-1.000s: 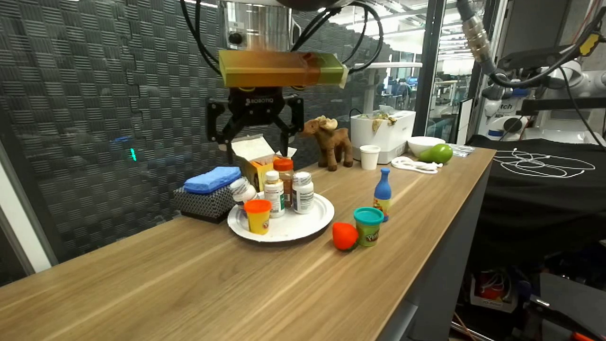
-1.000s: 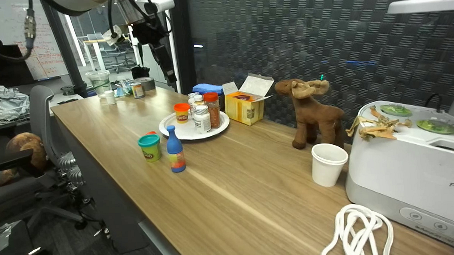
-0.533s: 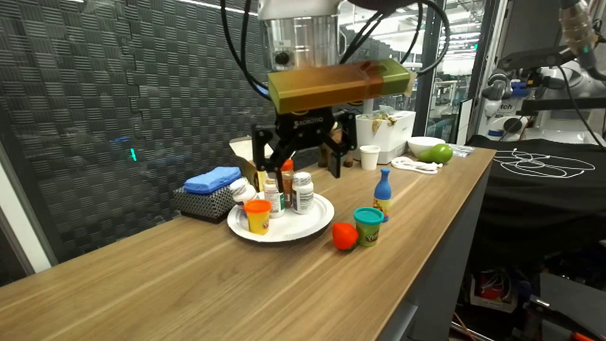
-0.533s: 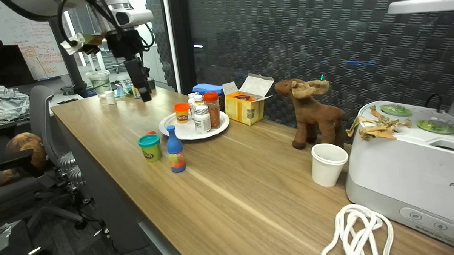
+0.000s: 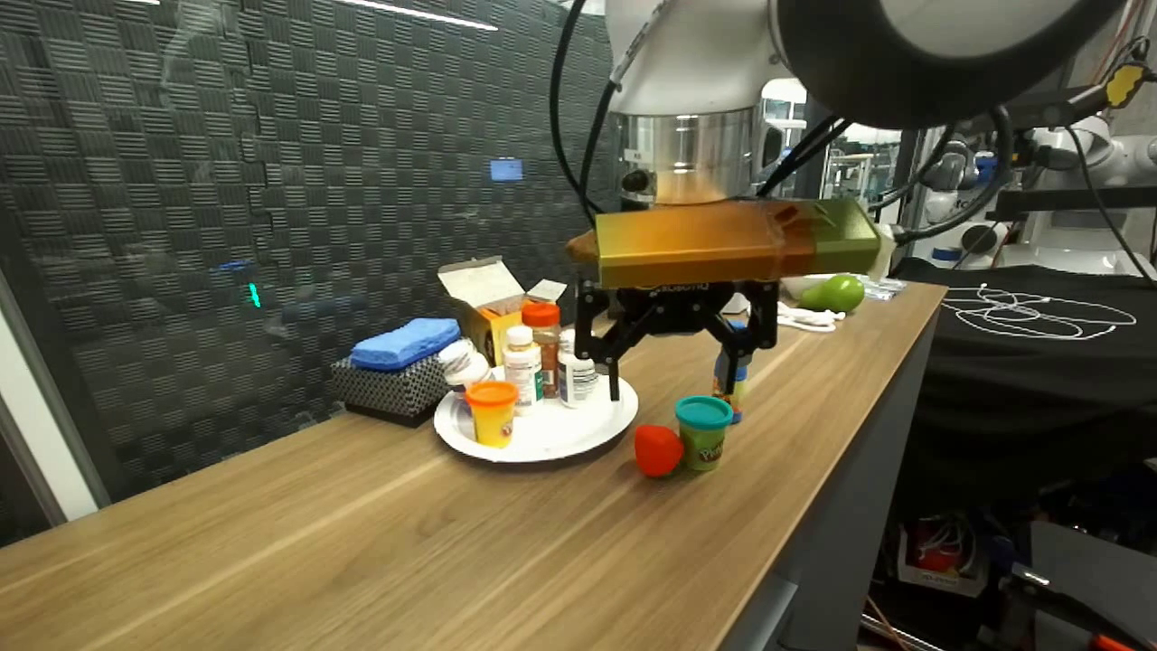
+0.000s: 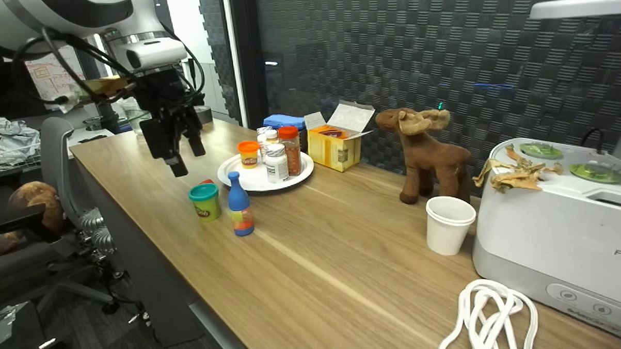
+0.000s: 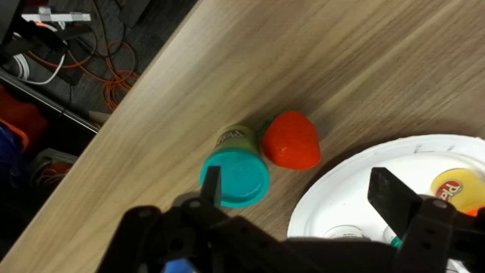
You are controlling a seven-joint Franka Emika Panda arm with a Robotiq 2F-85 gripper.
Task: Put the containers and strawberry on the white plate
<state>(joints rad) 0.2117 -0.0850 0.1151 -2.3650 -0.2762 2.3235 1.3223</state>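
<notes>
On the table the strawberry (image 5: 658, 450) sits against the teal-lidded tub (image 5: 704, 432), beside the white plate (image 5: 587, 434). Just past the tub stands the small blue bottle (image 6: 239, 203), upright. The plate carries an orange-lidded yellow cup (image 5: 493, 414), a red-capped brown bottle (image 5: 540, 348) and three white bottles, among them a white pill bottle (image 6: 276, 165). My gripper (image 5: 672, 393) hangs open and empty above the strawberry and tub. In the wrist view one fingertip (image 7: 213, 182) overlaps the teal lid (image 7: 242, 178); the opposite one lies over the plate. The strawberry shows ahead of the gap.
Behind the plate are a blue block (image 5: 407, 344) on a dark box (image 5: 389, 389) and an open yellow box (image 6: 335, 148). A toy moose (image 6: 428, 155), paper cups (image 6: 449, 224), a white cord (image 6: 486, 318) and a white appliance (image 6: 560, 238) stand further along.
My open gripper has come down from high behind the plate and travelled across toward the strawberry and teal tub. The objects on the table have not moved.
</notes>
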